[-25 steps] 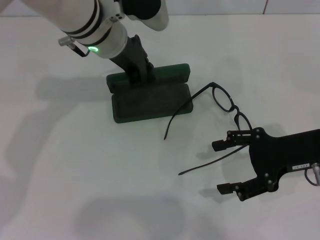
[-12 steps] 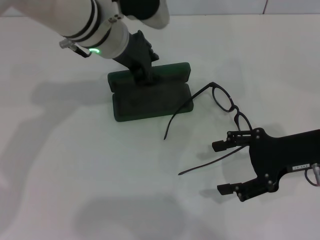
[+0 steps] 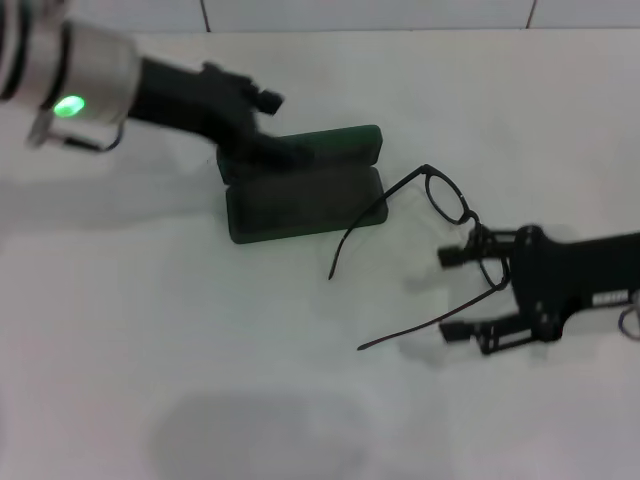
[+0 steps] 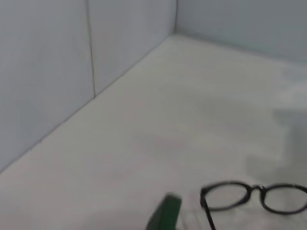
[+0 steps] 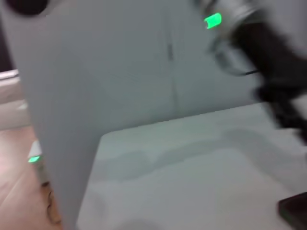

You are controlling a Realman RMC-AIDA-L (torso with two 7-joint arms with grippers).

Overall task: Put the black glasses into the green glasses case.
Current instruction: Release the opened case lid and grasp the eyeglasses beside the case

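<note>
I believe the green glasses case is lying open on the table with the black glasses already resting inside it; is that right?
Not quite. The green glasses case is open on the table, but the black glasses are not inside it: they lie on the table beside the case, temple arms unfolded, with the right gripper at them. The head view shows this.

Looks like a lab test cell: plain white bench (image 3: 200,380), bare grey panel walls (image 4: 48,72) boxing it in, wood floor (image 5: 19,182) outside.
</note>
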